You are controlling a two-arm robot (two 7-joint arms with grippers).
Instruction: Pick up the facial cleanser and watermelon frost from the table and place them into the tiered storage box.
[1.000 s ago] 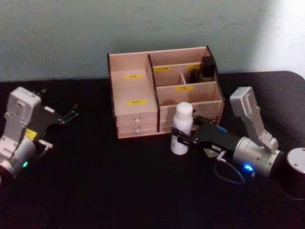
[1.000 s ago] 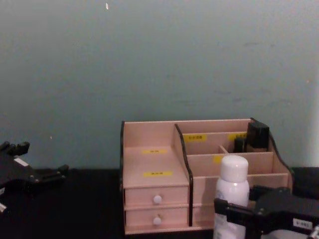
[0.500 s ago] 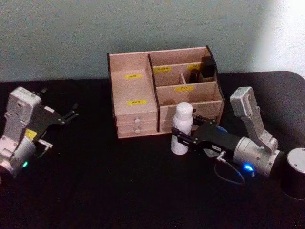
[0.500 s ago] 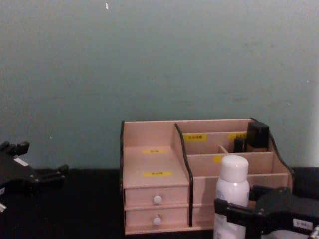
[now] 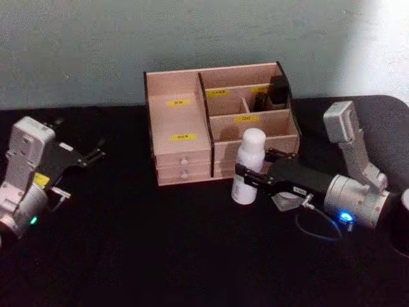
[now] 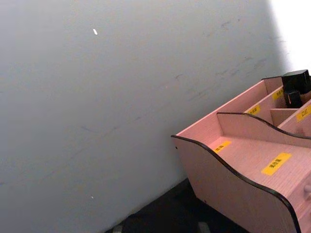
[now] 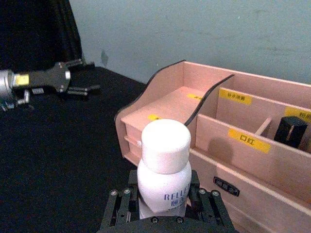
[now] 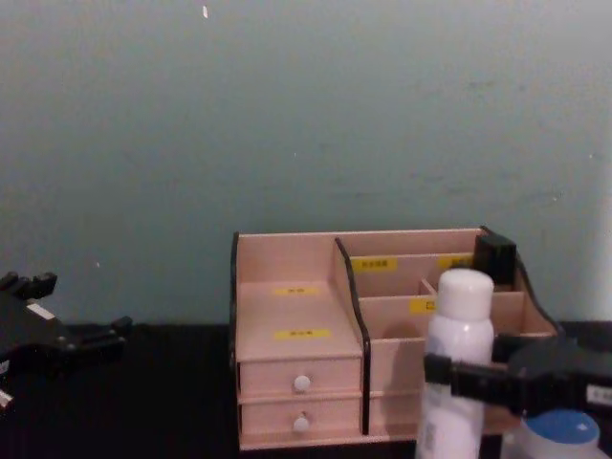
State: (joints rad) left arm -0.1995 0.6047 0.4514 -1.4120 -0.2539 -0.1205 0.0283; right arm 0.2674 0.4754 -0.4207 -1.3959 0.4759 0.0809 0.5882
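The right gripper (image 5: 246, 179) has its black fingers (image 7: 118, 204) closed on either side of the facial cleanser (image 5: 247, 165), a white bottle with a rounded white cap, gripping its body below the shoulder. The bottle is about upright. It is just in front of the right half of the tiered storage box (image 5: 181, 120), with its cap level with the lower front compartment in the chest view. Its base is just clear of the black table (image 5: 160, 256). In the chest view the gripper (image 8: 461, 377) forms a dark band across the bottle (image 8: 461, 325), and a blue-topped white container (image 8: 555, 429) sits below the gripper body at the lower right. The right arm reaches in from the robot's right. The box stands at the back of the table against the wall, with its drawers and white knobs (image 8: 301, 382) facing the robot and yellow labels on its compartments. A black item (image 5: 277, 89) stands in the rear right compartment. The left gripper (image 5: 99, 149) is well to the left of the box, its fingers spread with nothing between them, pointing toward the box.
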